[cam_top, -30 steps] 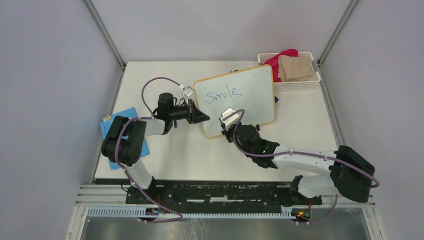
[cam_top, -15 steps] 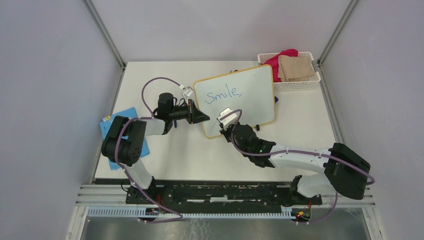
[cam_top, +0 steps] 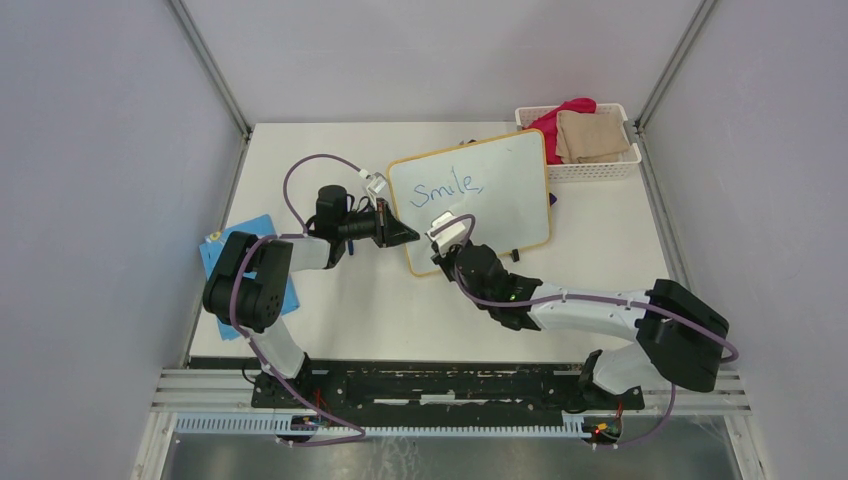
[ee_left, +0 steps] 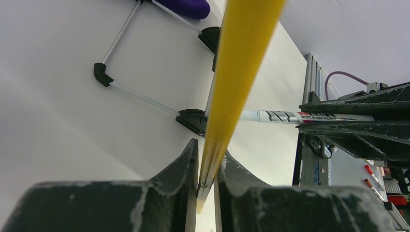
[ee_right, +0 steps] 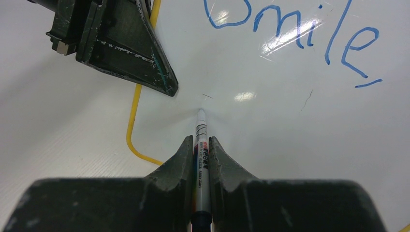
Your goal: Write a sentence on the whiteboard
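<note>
Nearest us, our right fingers (ee_right: 186, 151) pinch a marker (ee_right: 201, 128), its tip at the bare lower left of the whiteboard (cam_top: 505, 205). The white, yellow-framed board sits in the middle of the bench (cam_top: 340, 310); our left fingers (ee_left: 186, 164) clamp its left edge. Blue handwriting (cam_top: 448, 187) across its top reads "Smile,". Farther right, a basket (cam_top: 596, 172) holds folded cloths (cam_top: 592, 135).

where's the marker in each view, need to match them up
top external: not visible; the right arm's wrist covers it, over the whiteboard lower left.
left wrist: the marker lies horizontal at centre right, beyond the yellow frame.
right wrist: the marker is at bottom centre, between the right fingers, tip towards the board.
Shared landmark: the yellow frame, clamped by the left fingers.
</note>
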### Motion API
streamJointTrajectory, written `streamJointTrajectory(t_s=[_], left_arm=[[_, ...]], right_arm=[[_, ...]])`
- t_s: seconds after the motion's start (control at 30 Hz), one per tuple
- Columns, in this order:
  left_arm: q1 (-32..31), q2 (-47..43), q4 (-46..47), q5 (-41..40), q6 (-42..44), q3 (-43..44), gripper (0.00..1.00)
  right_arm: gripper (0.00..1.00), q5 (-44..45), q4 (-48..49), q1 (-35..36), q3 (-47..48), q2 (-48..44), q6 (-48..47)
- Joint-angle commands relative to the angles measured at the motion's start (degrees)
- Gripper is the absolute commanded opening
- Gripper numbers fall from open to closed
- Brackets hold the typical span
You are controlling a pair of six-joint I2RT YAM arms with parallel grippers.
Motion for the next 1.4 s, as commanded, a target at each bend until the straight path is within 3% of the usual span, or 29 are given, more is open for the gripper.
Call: streamJointTrajectory(t_s=[0.0, 0.6, 1.37], left_arm=[[0.0, -0.6, -4.0, -5.4, 3.6, 0.5, 0.02], [0.0, -0.7, -4.1, -5.5, 3.7, 0.5, 0.02], [-0.1, -0.9, -4.4, -5.6, 3.8, 0.5, 0.02]], right_arm=[[0.0, 1.3, 1.1, 0.2, 2.9, 0.9, 0.6], [0.0, -3.1, -0.5, 0.3, 2.3, 2.0, 0.6], [0.0, 2.5, -3.4, -0.7, -2.6, -1.1, 3.4]])
